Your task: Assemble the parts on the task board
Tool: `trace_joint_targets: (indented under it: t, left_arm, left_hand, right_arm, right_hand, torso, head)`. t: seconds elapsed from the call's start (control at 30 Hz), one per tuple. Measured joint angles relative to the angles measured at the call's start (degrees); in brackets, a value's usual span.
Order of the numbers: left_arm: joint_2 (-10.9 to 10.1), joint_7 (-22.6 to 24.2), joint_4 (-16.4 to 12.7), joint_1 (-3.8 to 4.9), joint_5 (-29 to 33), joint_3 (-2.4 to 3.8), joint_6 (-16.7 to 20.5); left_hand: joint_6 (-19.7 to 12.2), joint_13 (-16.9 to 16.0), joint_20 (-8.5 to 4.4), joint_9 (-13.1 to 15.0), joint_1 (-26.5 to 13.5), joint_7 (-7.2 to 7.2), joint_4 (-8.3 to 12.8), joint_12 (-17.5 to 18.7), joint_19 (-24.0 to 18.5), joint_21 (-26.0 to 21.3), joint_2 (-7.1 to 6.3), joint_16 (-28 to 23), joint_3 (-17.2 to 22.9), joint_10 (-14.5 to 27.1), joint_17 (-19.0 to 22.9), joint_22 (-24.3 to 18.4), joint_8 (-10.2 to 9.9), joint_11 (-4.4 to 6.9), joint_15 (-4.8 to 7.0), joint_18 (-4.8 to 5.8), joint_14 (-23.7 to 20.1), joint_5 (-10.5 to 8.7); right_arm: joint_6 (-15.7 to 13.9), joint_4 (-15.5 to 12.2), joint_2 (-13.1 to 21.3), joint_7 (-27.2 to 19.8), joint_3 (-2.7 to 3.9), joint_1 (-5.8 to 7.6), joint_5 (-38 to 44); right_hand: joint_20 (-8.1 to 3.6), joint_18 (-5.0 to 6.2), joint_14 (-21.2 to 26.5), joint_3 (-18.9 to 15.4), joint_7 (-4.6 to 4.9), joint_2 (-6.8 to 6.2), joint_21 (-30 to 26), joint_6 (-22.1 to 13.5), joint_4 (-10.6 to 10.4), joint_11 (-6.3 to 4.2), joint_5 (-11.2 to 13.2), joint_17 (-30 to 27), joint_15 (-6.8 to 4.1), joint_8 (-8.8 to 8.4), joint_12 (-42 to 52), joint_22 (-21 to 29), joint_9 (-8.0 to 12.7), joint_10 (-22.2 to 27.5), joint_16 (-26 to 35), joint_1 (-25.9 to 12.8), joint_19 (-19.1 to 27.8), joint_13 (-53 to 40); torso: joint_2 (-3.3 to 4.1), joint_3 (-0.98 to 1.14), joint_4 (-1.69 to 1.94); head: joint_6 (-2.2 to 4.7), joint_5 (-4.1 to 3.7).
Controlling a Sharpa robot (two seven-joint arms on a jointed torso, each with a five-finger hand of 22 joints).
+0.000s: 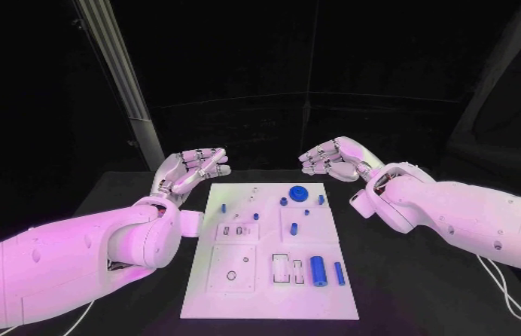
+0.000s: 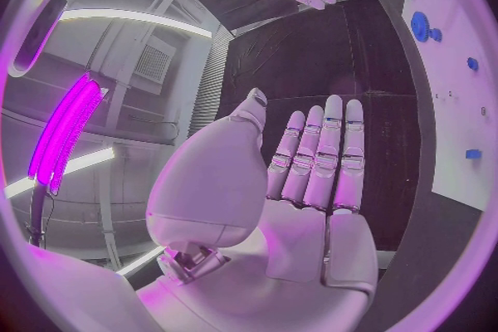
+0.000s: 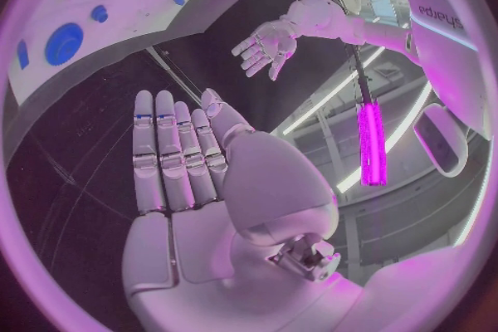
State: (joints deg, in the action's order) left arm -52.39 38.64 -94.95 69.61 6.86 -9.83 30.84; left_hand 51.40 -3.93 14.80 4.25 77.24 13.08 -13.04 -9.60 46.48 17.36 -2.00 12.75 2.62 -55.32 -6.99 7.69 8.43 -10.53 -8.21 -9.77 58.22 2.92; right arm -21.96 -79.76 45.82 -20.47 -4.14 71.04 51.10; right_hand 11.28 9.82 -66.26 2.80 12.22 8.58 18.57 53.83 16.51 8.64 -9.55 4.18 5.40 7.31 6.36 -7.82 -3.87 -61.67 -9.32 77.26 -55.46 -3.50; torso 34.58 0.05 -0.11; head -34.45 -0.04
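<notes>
The white task board (image 1: 272,291) lies in the middle of the black table. Blue parts sit on it: a round gear (image 1: 297,193) near the far edge, a fat cylinder (image 1: 318,270) and a thin bar (image 1: 339,273) near the front right, and several small pegs in between. My left hand (image 1: 196,166) hovers past the board's far left corner, fingers straight and apart, holding nothing; its palm (image 2: 311,183) is bare. My right hand (image 1: 336,157) hovers past the far right corner, equally open, with a bare palm (image 3: 182,174). The gear (image 3: 63,42) and board (image 2: 456,100) appear beside each hand.
The black table (image 1: 412,276) extends on both sides of the board. A pale slanted post (image 1: 108,65) rises behind the table at the left. Thin cables (image 1: 501,291) run along the table's right side.
</notes>
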Motion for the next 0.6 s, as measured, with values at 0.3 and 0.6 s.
trace_joint_targets:
  t: [0.3,0.6]
  left_arm:
    - [-2.0,-0.2,-4.4,0.22,-0.6,-0.01,-1.3]
    - [-2.3,-0.4,-6.1,0.40,-0.7,-0.01,-2.2]
  left_hand:
    - [0.8,0.0,-0.17,-0.2,0.2,0.13,0.4,0.1,0.9,0.0,0.22,-0.3,-0.4,-0.9,-0.1,-0.2,-0.2,0.29,0.31,0.01,0.9,0.00]
    - [0.8,0.2,-0.45,-0.3,0.2,0.13,0.7,0.9,1.6,0.0,0.22,-0.7,-0.7,-0.9,-0.2,-0.4,-0.6,0.28,0.32,0.02,1.3,0.00]
  right_arm:
    - [2.2,0.5,-2.5,10.2,0.05,2.86,21.6]
    - [5.4,1.9,-5.5,17.3,0.06,3.52,35.8]
  right_hand:
    - [-5.02,-0.01,-15.4,2.4,-2.19,-4.26,11.8,5.5,0.0,-2.82,-0.1,4.0,-4.50,-1.83,-2.3,-5.9,0.0,-7.4,-5.2,0.0,-9.9,0.0]
    - [-6.47,-0.02,-17.5,5.1,-2.49,-6.63,21.4,6.2,-0.2,-3.31,-0.1,12.0,-5.40,-3.55,-2.7,-11.3,0.1,-6.2,-16.2,-2.2,-12.6,0.0]
  torso:
    - [2.94,-0.35,0.73]
    - [5.94,-0.46,1.38]
  head:
    - [1.00,-0.79]
    - [1.68,-1.20]
